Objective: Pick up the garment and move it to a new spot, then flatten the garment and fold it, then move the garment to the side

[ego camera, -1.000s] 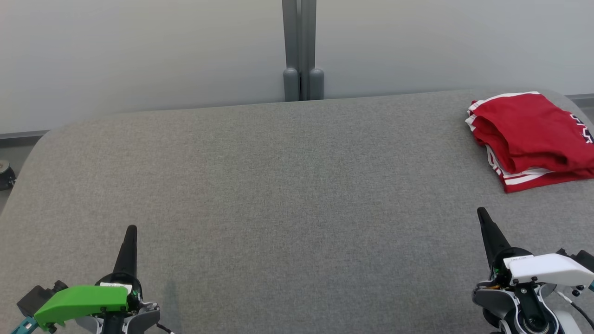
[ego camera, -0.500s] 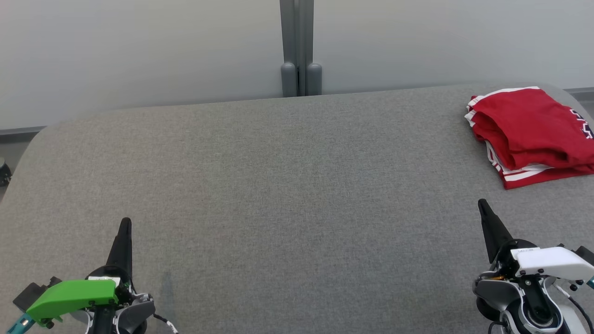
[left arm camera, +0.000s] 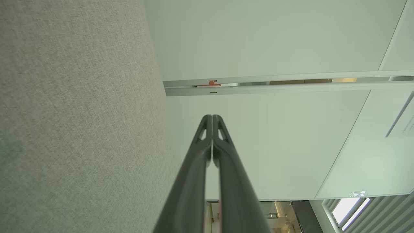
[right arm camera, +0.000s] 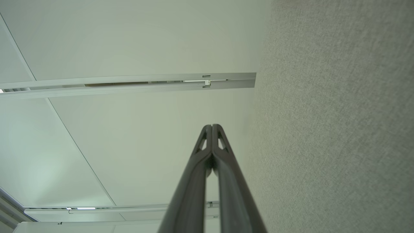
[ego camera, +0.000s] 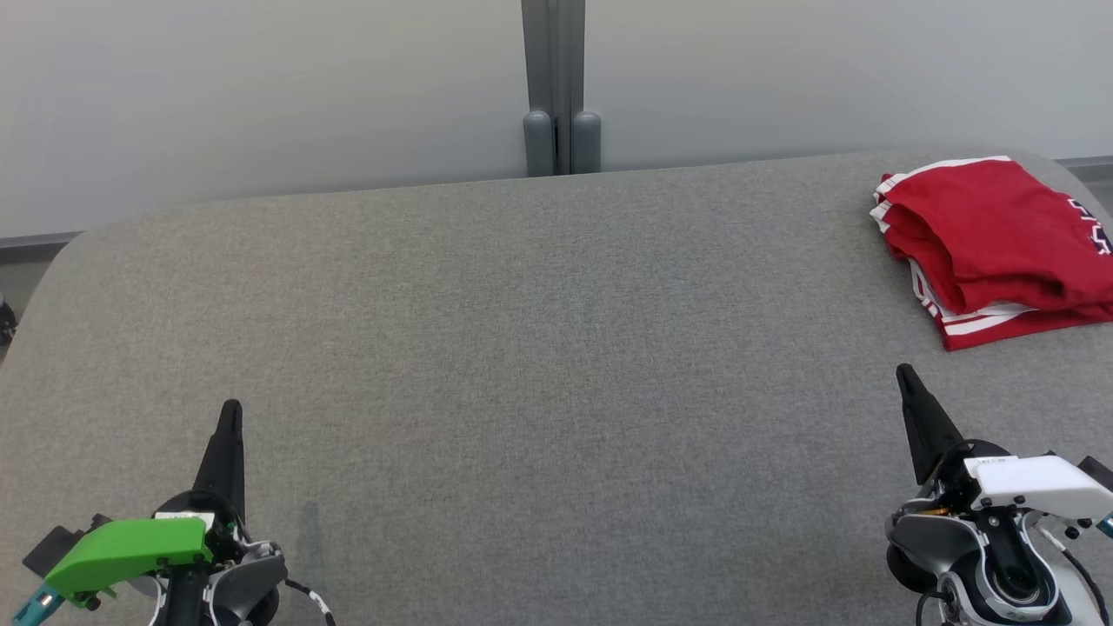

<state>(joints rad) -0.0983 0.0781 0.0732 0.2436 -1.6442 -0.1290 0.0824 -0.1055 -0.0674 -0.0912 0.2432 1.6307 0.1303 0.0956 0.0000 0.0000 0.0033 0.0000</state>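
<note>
Head view: folded jersey [ego camera: 991,235] lying at far right of table [ego camera: 556,348]
Fingers pressing together, holding nothing, on left gripper [ego camera: 231,410] and right gripper [ego camera: 904,374], both hovering over near edge

Head camera looks down over the grey desk [ego camera: 556,348]; both wrist cameras, seemingly rolled sideways, skim it closely.
</note>
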